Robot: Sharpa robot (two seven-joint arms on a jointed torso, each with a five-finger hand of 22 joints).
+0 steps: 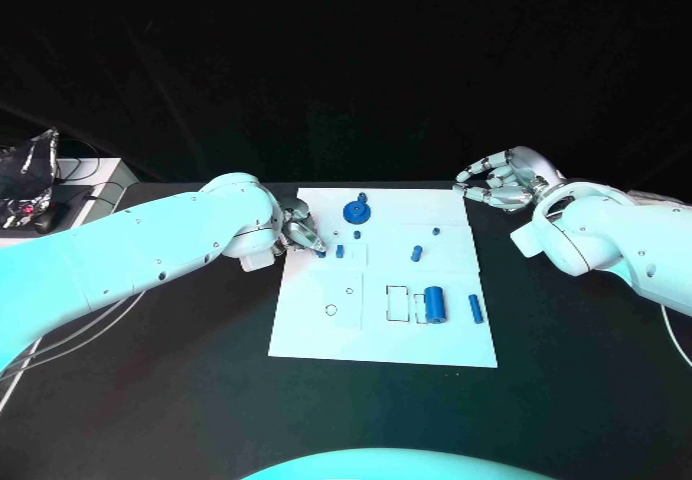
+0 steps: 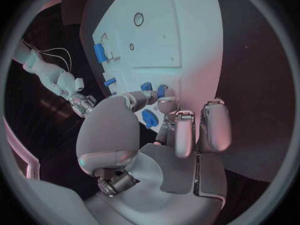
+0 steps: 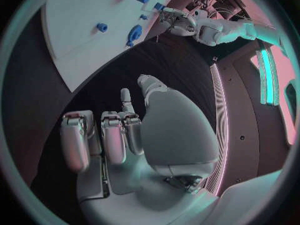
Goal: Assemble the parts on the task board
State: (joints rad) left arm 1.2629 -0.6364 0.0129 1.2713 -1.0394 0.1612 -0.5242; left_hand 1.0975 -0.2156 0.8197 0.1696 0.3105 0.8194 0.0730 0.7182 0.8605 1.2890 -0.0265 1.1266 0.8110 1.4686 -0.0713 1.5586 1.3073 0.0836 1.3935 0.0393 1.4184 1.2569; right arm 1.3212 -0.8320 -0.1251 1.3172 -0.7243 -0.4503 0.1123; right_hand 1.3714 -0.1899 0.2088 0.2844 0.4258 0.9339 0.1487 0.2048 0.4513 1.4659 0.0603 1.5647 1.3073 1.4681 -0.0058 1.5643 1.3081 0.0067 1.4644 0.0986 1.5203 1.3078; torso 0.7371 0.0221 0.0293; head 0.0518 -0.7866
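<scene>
Blue part [image 2: 149, 118] sits pinched in the left hand [image 1: 299, 233] at the task board [image 1: 433, 350]. Lower it slowly and straight. The right hand [image 1: 499, 178] holds nothing, fingers loosely curled.

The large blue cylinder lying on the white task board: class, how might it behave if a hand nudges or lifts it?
The large blue cylinder lies on its side on the flat white task board, so a sideways nudge would probably roll it. It looks rigid and smooth, so it should keep its shape but may slip in a loose grip.

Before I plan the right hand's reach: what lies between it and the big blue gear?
In the head view, only bare white board and a strip of black table separate the right hand from the gear.
</scene>
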